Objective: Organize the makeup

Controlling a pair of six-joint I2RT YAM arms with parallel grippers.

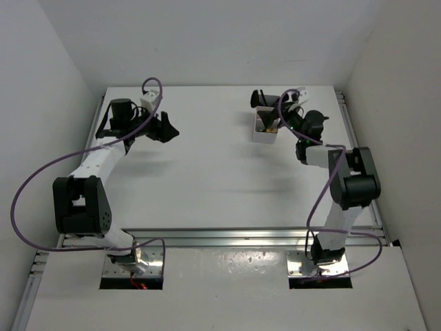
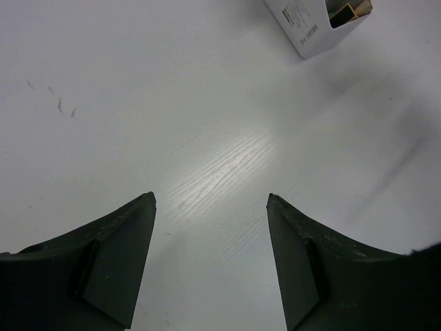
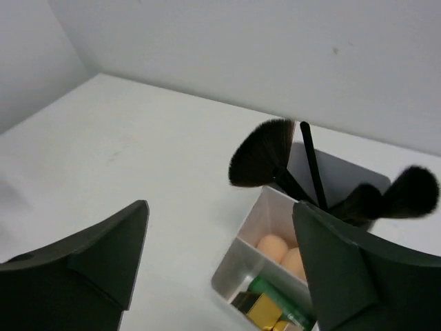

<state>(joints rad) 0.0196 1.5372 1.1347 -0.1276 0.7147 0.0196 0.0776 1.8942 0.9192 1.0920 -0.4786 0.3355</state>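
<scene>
The right gripper stands with its two dark fingers spread wide, one at the lower left of the right wrist view and the other at the lower right. Nothing is clasped between them and neither finger touches any item. It hangs just above and beside the white compartmented plastic box, which sits at the lower centre of that view, partly hidden behind the right-hand finger.

All the makeup in view is inside this box. A black fan-shaped brush, a thin black stick and a round fluffy black brush rise tilted out of its far compartment. Two peach egg-shaped sponges lie side by side in the middle compartment. A green tube and a gold-cased lipstick lie in the nearest compartment, touching each other.

In the top view the box stands in the upper right of the white table, with the right arm's wrist close on its right.

The left gripper is also released, with its fingers parted and only bare tabletop between them. It hovers over the upper left of the table in the top view, well apart from the box. Only a corner of the box shows at the upper right of the left wrist view.
</scene>
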